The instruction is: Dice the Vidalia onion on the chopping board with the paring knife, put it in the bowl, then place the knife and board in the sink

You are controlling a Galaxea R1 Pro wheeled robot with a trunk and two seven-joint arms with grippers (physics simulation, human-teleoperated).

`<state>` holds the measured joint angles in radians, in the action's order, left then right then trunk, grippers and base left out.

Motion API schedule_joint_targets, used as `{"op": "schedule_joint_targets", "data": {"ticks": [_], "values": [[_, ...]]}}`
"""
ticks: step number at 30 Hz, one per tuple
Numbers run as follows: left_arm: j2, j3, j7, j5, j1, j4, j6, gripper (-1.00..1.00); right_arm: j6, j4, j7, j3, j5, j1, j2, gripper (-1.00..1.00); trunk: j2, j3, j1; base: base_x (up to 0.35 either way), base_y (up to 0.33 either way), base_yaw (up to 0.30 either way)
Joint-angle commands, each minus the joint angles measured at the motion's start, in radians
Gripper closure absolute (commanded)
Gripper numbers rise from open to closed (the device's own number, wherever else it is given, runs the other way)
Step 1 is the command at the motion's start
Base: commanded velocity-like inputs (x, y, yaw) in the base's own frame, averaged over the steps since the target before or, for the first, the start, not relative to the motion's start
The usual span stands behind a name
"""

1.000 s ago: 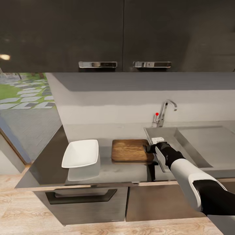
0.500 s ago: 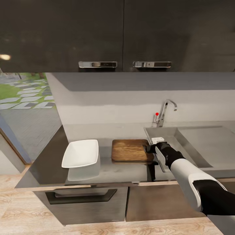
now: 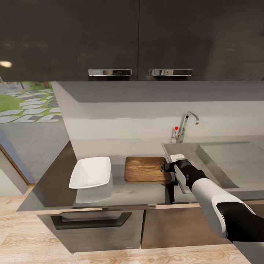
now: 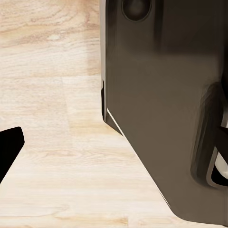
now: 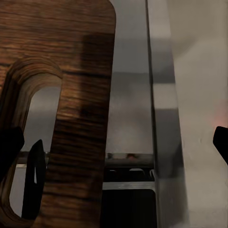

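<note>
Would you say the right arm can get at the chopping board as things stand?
Probably yes: the right gripper is already at the chopping board's sink-side end, with a finger through its handle slot, and nothing lies between them.

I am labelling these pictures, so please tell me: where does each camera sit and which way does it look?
Head: looks down over the countertop; bowl, sink, right arm.
Left wrist: faces wooden floor and a dark cabinet.
Right wrist: close above the chopping board; right gripper at its handle slot.
Shared: head and right wrist both show the chopping board.

The chopping board [image 3: 147, 169] has slid slightly toward nine o'clock, nearer the bowl [image 3: 91, 172], with the right gripper [image 3: 165, 168] following at its handle end.
</note>
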<state>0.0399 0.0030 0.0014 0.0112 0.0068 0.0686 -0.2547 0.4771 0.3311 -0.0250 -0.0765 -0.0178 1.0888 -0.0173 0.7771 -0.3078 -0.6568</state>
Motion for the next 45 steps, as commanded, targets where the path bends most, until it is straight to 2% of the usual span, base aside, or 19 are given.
{"op": "schedule_joint_targets", "data": {"ticks": [1, 10, 14, 17, 21, 22, 23, 28, 34, 45], "values": [[0.000, 0.000, 0.000, 0.001, -0.001, 0.002, -0.005, -1.00, 0.006, 0.002, -0.003, -0.008, -0.002, 0.000, -0.001, -1.00, 0.001, -0.001, 0.000, 0.000, 0.000, 0.000], [0.000, 0.000, 0.000, 0.001, -0.001, 0.003, -0.005, -1.00, 0.006, 0.004, -0.006, -0.007, -0.002, 0.000, -0.002, -1.00, 0.001, -0.001, 0.000, 0.000, 0.000, 0.000], [-0.001, 0.000, 0.000, 0.001, -0.001, 0.002, -0.006, -1.00, 0.007, 0.025, -0.081, -0.005, -0.003, 0.000, -0.008, -1.00, 0.001, -0.001, 0.000, 0.000, 0.000, 0.000], [-0.001, 0.001, 0.000, 0.000, -0.001, 0.000, -0.006, -1.00, 0.014, 0.095, -0.117, -0.007, -0.003, 0.000, -0.011, -1.00, 0.001, -0.001, 0.000, 0.000, 0.000, 0.000], [-0.005, 0.003, 0.000, 0.000, -0.001, -0.004, -0.006, -1.00, 0.089, 0.222, -0.134, -0.009, -0.005, 0.000, -0.018, -1.00, 0.001, -0.001, 0.000, 0.000, 0.000, 0.000], [-0.011, 0.003, 0.000, 0.000, -0.001, -0.005, -0.006, -1.00, 0.115, 0.243, -0.138, -0.009, -0.005, 0.000, -0.024, -1.00, 0.001, -0.001, 0.000, 0.000, 0.000, 0.000], [-0.027, 0.004, 0.001, 0.000, -0.001, -0.005, -0.005, -1.00, 0.152, 0.277, -0.163, -0.008, -0.005, 0.000, -0.044, -1.00, 0.001, -0.001, 0.000, 0.000, 0.000, 0.000], [-0.039, 0.005, 0.002, 0.000, -0.001, -0.006, -0.004, -1.00, 0.170, 0.303, -0.203, -0.008, -0.006, 0.000, -0.071, -1.00, 0.001, -0.001, 0.000, 0.000, 0.000, 0.000], [-0.039, 0.005, 0.002, -0.001, -0.001, -0.006, -0.004, -1.00, 0.173, 0.309, -0.213, -0.008, -0.005, 0.000, -0.096, -1.00, 0.001, -0.001, 0.000, 0.000, 0.000, 0.000], [-0.038, 0.005, 0.000, 0.000, -0.001, -0.006, -0.005, -1.00, 0.174, 0.309, -0.214, -0.008, -0.005, 0.000, -0.101, -1.00, 0.001, -0.001, 0.000, -0.110, 0.000, 0.000]]}}
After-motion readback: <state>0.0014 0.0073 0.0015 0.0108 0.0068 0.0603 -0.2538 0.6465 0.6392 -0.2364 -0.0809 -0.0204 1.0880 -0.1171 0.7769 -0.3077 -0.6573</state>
